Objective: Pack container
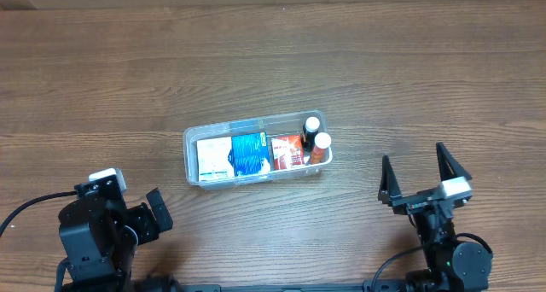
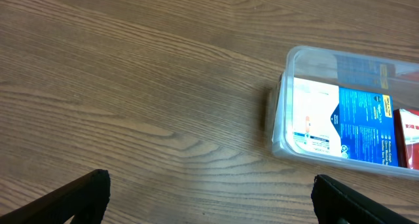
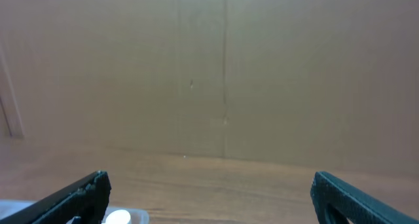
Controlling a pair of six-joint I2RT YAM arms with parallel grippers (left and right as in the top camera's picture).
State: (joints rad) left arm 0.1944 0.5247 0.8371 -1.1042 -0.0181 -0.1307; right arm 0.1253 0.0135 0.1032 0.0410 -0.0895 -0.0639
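The container [image 1: 188, 158] stood open side up near the middle of the wooden counter [image 1: 256, 53], between the two arms and farther from the robot than both. In the overhead view its long axis ran nearly left to right. It was turned slightly, so its right end lay a little farther from the robot than its left end. In the left wrist view the left short wall of the container [image 2: 283, 112] faced the camera, with the body extending past the right edge of the frame.

The container was a clear, see-through plastic tub, rectangular with rounded corners and a raised rim. Its contents showed through the walls. From left to right these were a white box [image 1: 214, 158], a blue box [image 1: 251, 153] and a red box [image 1: 286, 149], all lying flat side by side. Two white-capped bottles [image 1: 312, 123] stood upright at the right end.

The left gripper [image 2: 209, 185] was spread wide and empty, and sat high over bare counter to the left of the container and apart from it. The right gripper [image 1: 413, 155] was also spread wide and empty, to the right of the container and apart from it.
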